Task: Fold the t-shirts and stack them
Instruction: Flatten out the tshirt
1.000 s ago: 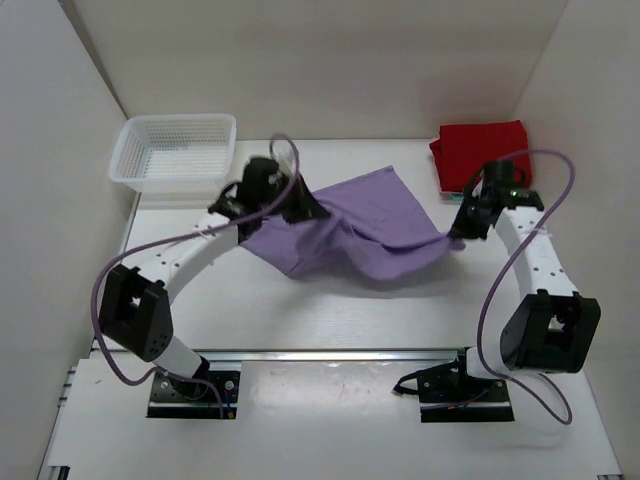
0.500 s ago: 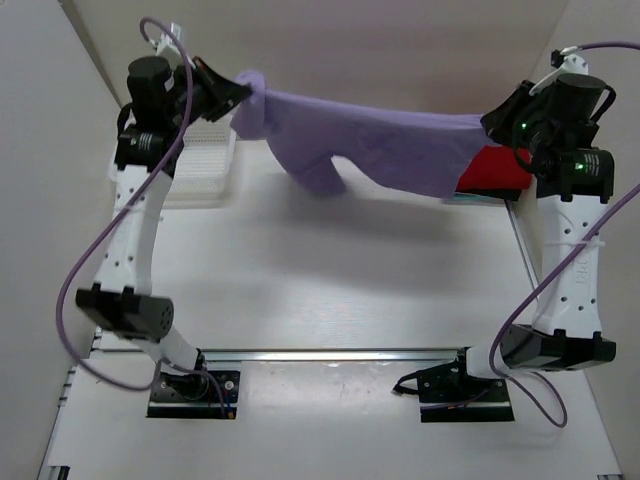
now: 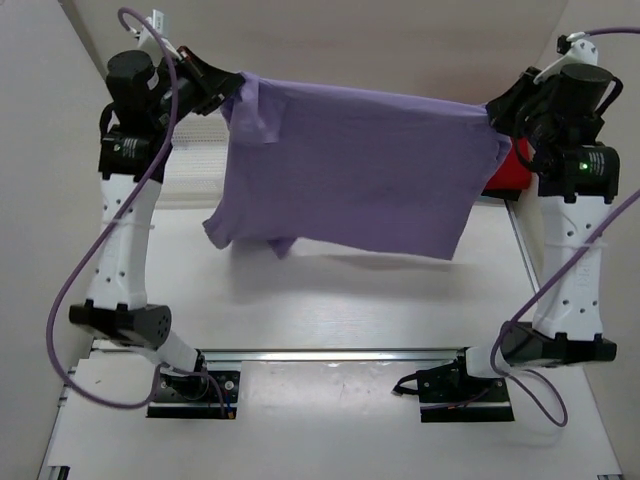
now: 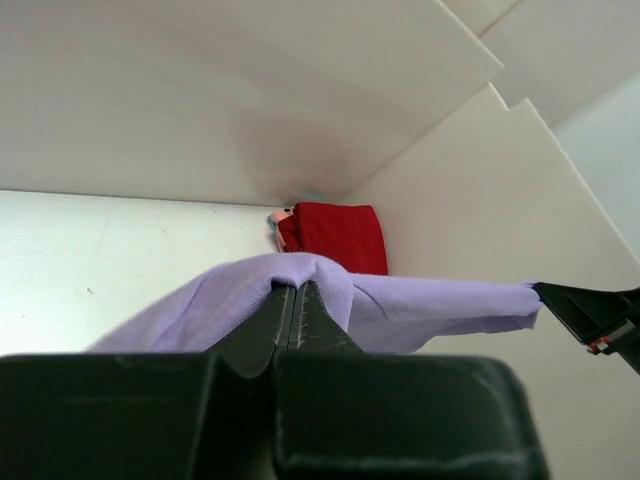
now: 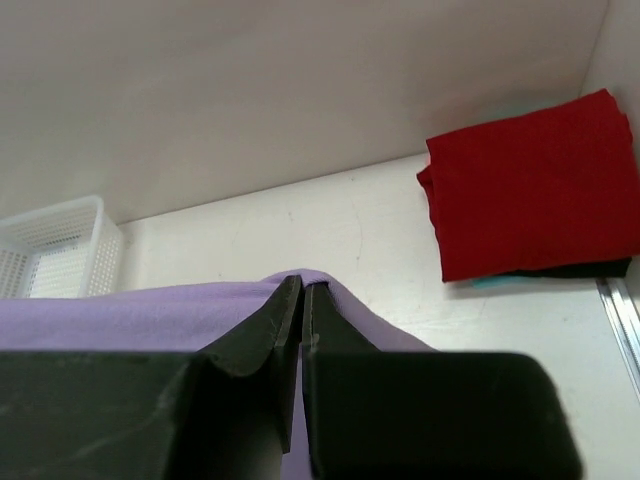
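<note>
The lavender-purple t-shirt hangs spread out high above the table, stretched between both arms. My left gripper is shut on its top left corner, the cloth draped over the pinched fingertips. My right gripper is shut on the top right corner, where purple cloth wraps its tips. One sleeve dangles at the lower left of the hanging shirt. The red t-shirt lies folded at the back right corner of the table, mostly hidden behind the right arm in the top view.
A white mesh basket stands at the back left, largely hidden behind the hanging shirt and left arm in the top view. White walls close in the back and sides. A metal rail runs along the near edge by the arm bases.
Both arms rose from the table, lifting the purple shirt from a crumpled heap. It then dropped open from a bunched band into a flat hanging sheet.
</note>
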